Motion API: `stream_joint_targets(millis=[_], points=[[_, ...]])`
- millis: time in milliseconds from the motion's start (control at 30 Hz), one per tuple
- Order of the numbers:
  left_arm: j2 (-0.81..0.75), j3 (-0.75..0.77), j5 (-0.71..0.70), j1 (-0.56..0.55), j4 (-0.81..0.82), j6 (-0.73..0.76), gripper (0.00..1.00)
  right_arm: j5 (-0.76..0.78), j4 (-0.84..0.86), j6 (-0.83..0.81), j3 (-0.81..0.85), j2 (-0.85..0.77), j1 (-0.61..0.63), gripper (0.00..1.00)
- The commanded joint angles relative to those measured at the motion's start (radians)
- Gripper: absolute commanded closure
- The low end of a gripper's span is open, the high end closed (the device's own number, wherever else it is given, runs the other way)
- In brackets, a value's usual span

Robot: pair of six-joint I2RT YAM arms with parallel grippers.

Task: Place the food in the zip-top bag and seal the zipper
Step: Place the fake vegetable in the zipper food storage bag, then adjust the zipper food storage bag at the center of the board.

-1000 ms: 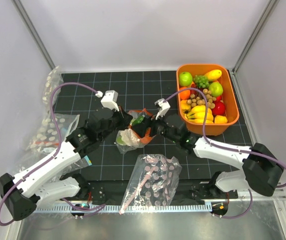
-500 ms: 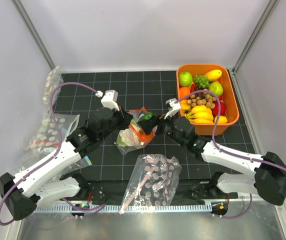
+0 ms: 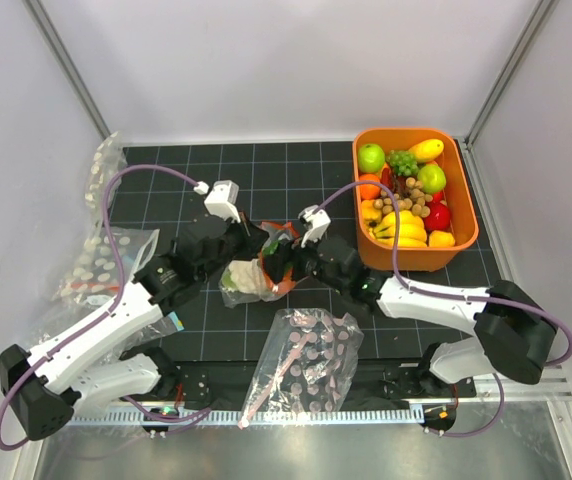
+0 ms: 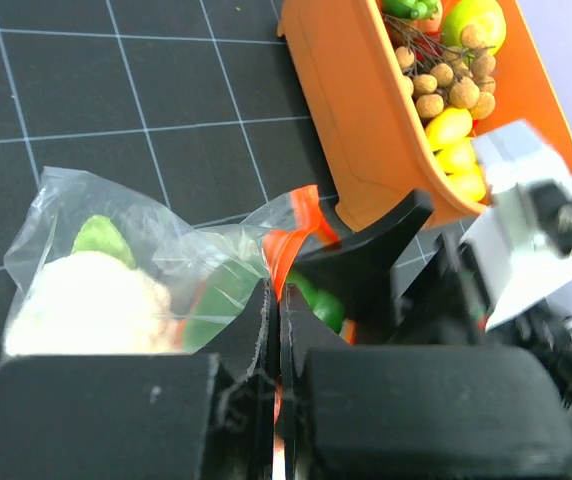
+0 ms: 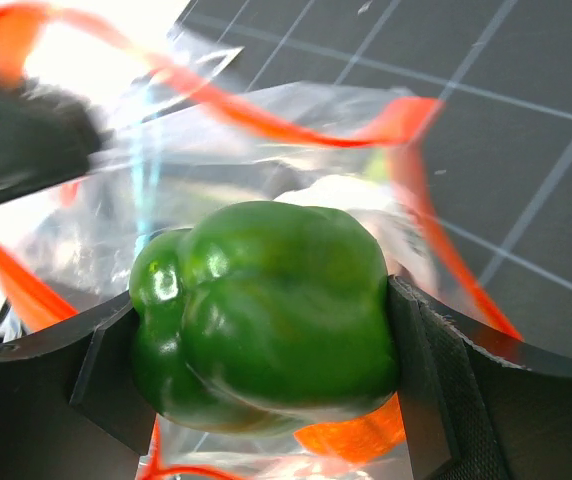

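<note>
The clear zip-top bag (image 3: 244, 280) lies mid-table with its mouth held up. My left gripper (image 3: 257, 244) is shut on the orange-red zipper (image 4: 288, 238) at the mouth edge; in the left wrist view the left gripper (image 4: 274, 300) pinches that strip flat. The white cauliflower (image 4: 86, 305) sits inside the bag with something green beside it. My right gripper (image 3: 282, 262) is shut on the green bell pepper (image 5: 266, 310) and holds it at the open mouth, with the zipper (image 5: 266, 128) looping around and behind it. An orange patch shows below the pepper; I cannot tell what it is.
An orange basket (image 3: 463, 226) full of toy fruit stands at the right, close behind the right arm. A pink-dotted bag (image 3: 306, 365) lies at the near edge. White-dotted bags (image 3: 101, 262) lie at the left edge.
My right gripper pulled back right toward the basket, then moved left again to the bag's mouth with the pepper. The bag shifted slightly left. The left gripper kept its hold.
</note>
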Motion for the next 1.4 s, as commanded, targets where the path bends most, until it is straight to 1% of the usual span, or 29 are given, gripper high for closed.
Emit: stream_joint_targets(millis=[0, 100, 133, 167, 200, 233, 333, 400, 567, 767, 900, 933, 1000, 1033, 1067, 1233, 1333, 1367], points=[[0.001, 0.010, 0.042, 0.003, 0.092, 0.002, 1.00, 0.008, 0.026, -0.055, 0.074, 0.015, 0.045, 0.67], [0.009, 0.011, 0.043, 0.003, 0.094, 0.002, 1.00, -0.003, 0.029, -0.052, 0.080, 0.030, 0.047, 0.63], [0.010, 0.011, 0.043, 0.003, 0.094, 0.002, 1.00, -0.006, 0.029, -0.052, 0.080, 0.030, 0.047, 0.61], [0.013, 0.011, 0.048, 0.003, 0.094, 0.002, 1.00, -0.011, 0.029, -0.055, 0.081, 0.032, 0.047, 0.56], [0.015, 0.011, 0.050, 0.003, 0.094, 0.000, 1.00, -0.017, 0.027, -0.055, 0.087, 0.032, 0.047, 0.39], [0.015, 0.011, 0.051, 0.003, 0.095, 0.000, 1.00, -0.017, 0.012, -0.058, 0.091, 0.032, 0.047, 0.29], [0.007, 0.010, 0.047, 0.003, 0.094, 0.000, 1.00, 0.020, -0.026, -0.058, 0.103, 0.029, 0.047, 0.05], [0.003, 0.007, 0.030, 0.003, 0.094, 0.000, 1.00, 0.052, -0.057, -0.064, 0.112, 0.014, 0.047, 0.00], [0.012, 0.023, -0.024, 0.009, 0.049, -0.009, 1.00, 0.132, -0.097, -0.067, 0.095, -0.054, 0.047, 0.01], [0.024, 0.023, -0.050, 0.035, 0.026, -0.029, 1.00, 0.198, -0.158, -0.084, 0.084, -0.161, 0.047, 0.01], [0.021, 0.020, -0.062, 0.049, 0.015, -0.041, 1.00, 0.254, -0.203, -0.088, 0.090, -0.204, 0.047, 0.01], [0.019, 0.020, -0.065, 0.055, 0.012, -0.043, 1.00, 0.273, -0.236, -0.090, 0.098, -0.207, 0.047, 0.01], [0.018, 0.022, -0.088, 0.069, 0.000, -0.052, 1.00, 0.332, -0.282, -0.067, 0.126, -0.203, 0.048, 0.05], [0.013, 0.026, -0.098, 0.075, -0.018, -0.055, 1.00, 0.347, -0.317, -0.064, 0.133, -0.197, 0.047, 0.09], [0.012, 0.027, -0.108, 0.080, -0.024, -0.058, 1.00, 0.360, -0.331, -0.050, 0.143, -0.189, 0.047, 0.15], [-0.014, 0.007, -0.148, 0.095, -0.026, -0.076, 1.00, 0.422, -0.424, -0.009, 0.215, -0.097, 0.047, 0.20], [-0.030, -0.001, -0.154, 0.095, -0.018, -0.075, 1.00, 0.425, -0.479, -0.001, 0.253, -0.040, 0.047, 0.24], [-0.033, -0.003, -0.156, 0.094, -0.015, -0.075, 1.00, 0.422, -0.485, 0.002, 0.267, -0.027, 0.048, 0.29]])
